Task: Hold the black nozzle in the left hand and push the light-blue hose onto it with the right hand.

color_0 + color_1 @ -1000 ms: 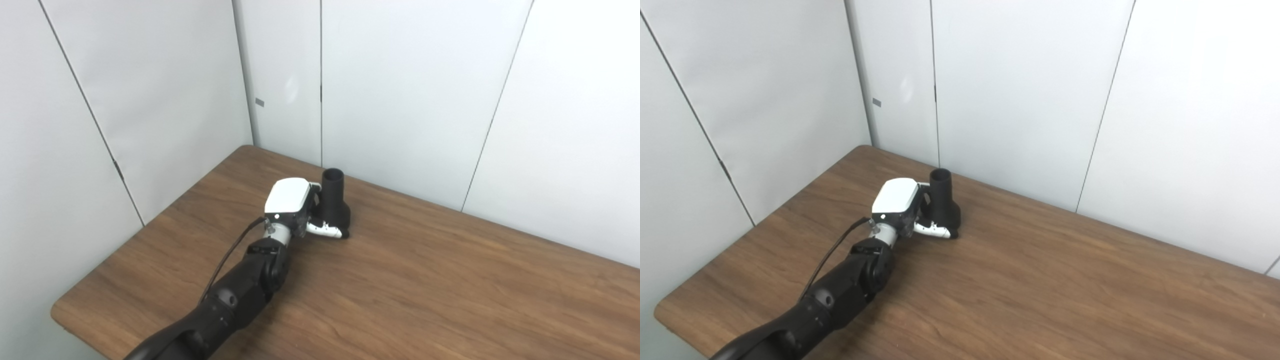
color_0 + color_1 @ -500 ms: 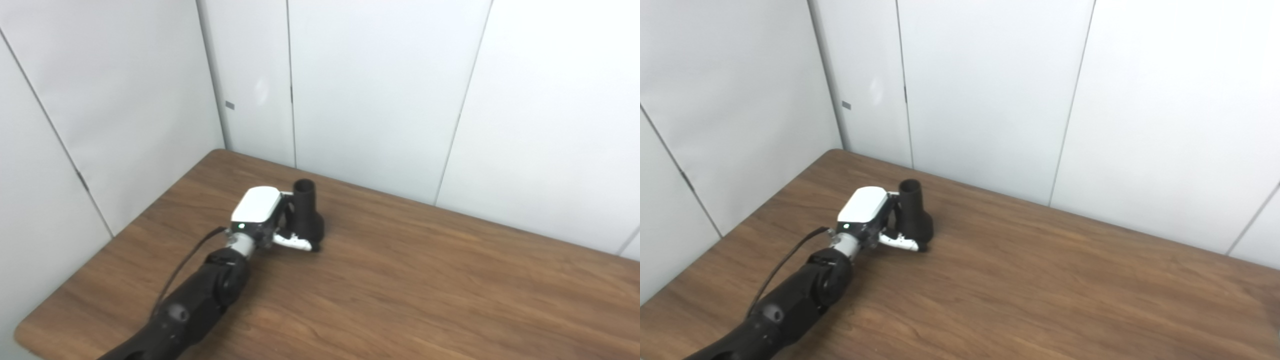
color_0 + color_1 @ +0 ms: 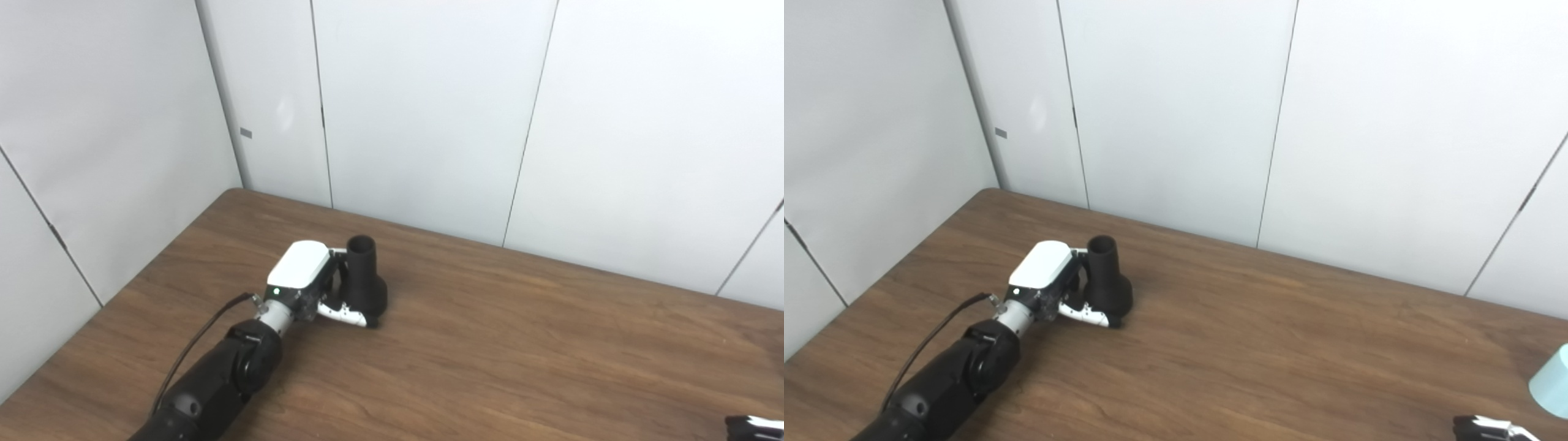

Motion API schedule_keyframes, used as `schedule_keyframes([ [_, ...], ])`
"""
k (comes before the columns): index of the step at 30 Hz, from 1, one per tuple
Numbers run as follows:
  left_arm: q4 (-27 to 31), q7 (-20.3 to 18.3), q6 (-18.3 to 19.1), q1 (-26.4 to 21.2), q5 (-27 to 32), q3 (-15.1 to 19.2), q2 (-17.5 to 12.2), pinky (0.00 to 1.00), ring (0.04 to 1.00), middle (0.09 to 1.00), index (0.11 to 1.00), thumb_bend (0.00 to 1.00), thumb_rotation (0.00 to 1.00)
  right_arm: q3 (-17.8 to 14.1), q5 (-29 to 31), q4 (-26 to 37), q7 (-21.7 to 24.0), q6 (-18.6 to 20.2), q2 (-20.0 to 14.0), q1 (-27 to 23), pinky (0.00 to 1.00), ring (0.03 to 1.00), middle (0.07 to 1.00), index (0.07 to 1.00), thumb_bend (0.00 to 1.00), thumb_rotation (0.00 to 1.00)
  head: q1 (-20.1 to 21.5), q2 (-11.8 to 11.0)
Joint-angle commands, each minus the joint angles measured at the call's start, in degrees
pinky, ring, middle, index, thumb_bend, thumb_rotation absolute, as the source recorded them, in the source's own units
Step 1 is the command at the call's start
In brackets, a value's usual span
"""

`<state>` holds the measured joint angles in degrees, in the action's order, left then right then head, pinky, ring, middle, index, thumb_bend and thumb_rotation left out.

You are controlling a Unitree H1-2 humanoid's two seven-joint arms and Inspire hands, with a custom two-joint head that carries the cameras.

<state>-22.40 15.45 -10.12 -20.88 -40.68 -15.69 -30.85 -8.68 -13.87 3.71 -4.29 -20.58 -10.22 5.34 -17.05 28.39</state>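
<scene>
Left hand (image 3: 306, 285) grasps the upright black nozzle (image 3: 364, 278) (narrow mouth up) on the table (image 3: 520, 349).

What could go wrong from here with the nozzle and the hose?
The left hand grips the nozzle only from one side while it stands on the table; a push from the hose might tip or slide it. The hose sits at the far right edge, mostly out of view, so aligning it with the nozzle's narrow top opening could miss. The right hand barely shows, so its grasp is unclear.
</scene>
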Motion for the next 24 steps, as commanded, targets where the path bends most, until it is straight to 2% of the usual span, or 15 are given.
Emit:
schedule_keyframes([
  [1, 2.74, -1.35, -2.01, -0.83, -0.69, -1.15, 0.91, 0.35, 0.412, 0.51, 0.499, 0.5, 0.0, 0.02, -0.28, 2.02, -0.97, -0.71, 0.18, -0.26, 0.38, 0.533, 0.597, 0.493, 0.49, 0.17, 0.73, 0.27],
  [5, 4.88, -2.92, -1.84, -0.65, -2.54, -2.87, 1.78, 0.33, 0.405, 0.508, 0.502, 0.5, 0.0, 0.21, -0.8, 2.31, -1.36, -0.84, 0.43, -0.31, 0.4, 0.548, 0.608, 0.493, 0.48, 0.17, 1.2, 0.16],
  [9, 5.86, -2.4, -3.34, -0.29, -4.06, -4.74, 3.5, 0.29, 0.386, 0.501, 0.516, 0.5, 0.0, -0.15, -1.58, 2.31, -1.91, -0.86, 0.39, -0.4, 0.47, 0.582, 0.624, 0.492, 0.48, 0.16, 1.62, 0.19],
  [14, 6.49, -2.05, -4.1, 0.31, -5.27, -6.23, 5.76, 0.27, 0.375, 0.492, 0.532, 0.5, 0.0, -0.35, -1.74, 3.1, -2.75, -0.15, 1.18, -0.63, 0.47, 0.586, 0.626, 0.492, 0.48, 0.15, 3.83, 0.7],
  [16, 6.08, -2.03, -5.93, 0.31, -5.4, -7.15, 6.22, 0.26, 0.365, 0.484, 0.544, 0.49, 0.0, -0.28, -2.07, 3.9, -2.96, 0.8, 1.74, -0.62, 0.49, 0.597, 0.633, 0.492, 0.48, 0.15, 5.67, 0.89],
  [20, 4.87, -1.74, -8.79, 0.44, -6.07, -9.39, 7.63, 0.3, 0.403, 0.528, 0.49, 0.5, 0.0, -0.11, -3.06, 6.1, -3.19, 2.84, 2.92, -0.67, 0.51, 0.61, 0.645, 0.492, 0.48, 0.14, 9.14, 1.45],
  [24, 4.6, -2.56, -11.39, 0.44, -5.97, -11.34, 8.39, 0.32, 0.415, 0.541, 0.47, 0.5, 0.0, 0.16, -5.19, 7.75, -4.19, 4.08, 4.21, -0.69, 0.51, 0.607, 0.642, 0.492, 0.48, 0.13, 14.72, 2.16],
])
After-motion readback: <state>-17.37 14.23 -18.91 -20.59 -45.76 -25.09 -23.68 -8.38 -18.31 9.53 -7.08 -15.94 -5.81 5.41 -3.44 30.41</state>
